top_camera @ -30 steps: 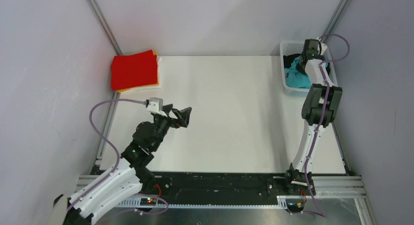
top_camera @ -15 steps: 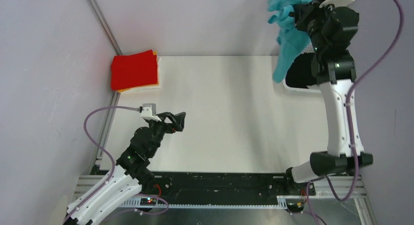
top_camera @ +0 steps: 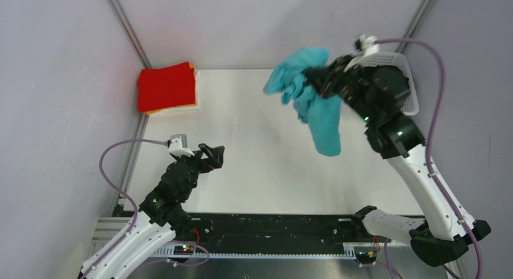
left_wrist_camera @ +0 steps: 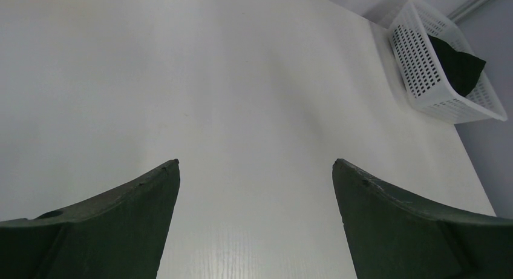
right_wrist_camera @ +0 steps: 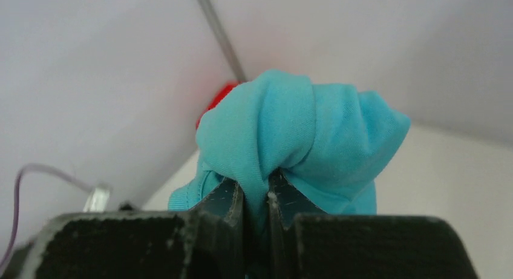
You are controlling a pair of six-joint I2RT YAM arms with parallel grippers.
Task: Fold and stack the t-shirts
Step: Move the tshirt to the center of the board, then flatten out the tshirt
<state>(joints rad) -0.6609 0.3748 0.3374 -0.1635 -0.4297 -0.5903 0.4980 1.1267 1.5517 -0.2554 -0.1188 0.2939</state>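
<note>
My right gripper point(top_camera: 310, 80) is shut on the turquoise t-shirt point(top_camera: 314, 106) and holds it bunched in the air above the back middle of the table; the cloth hangs down below the fingers. In the right wrist view the shirt point(right_wrist_camera: 299, 140) is pinched between the fingers point(right_wrist_camera: 255, 191). A folded red t-shirt point(top_camera: 166, 86) lies on top of an orange and a white one at the back left corner. A black t-shirt point(left_wrist_camera: 458, 64) lies in the white basket point(left_wrist_camera: 417, 61). My left gripper point(top_camera: 213, 156) is open and empty above the near left of the table point(left_wrist_camera: 242, 97).
The white lattice basket point(top_camera: 406, 79) stands at the back right corner, partly hidden by my right arm. Grey walls and aluminium frame posts point(top_camera: 124, 25) close in the table on three sides.
My right gripper lifted the turquoise shirt out of the basket, swung it high, then brought it left and forward over the table. My left gripper drew back toward the near left.
</note>
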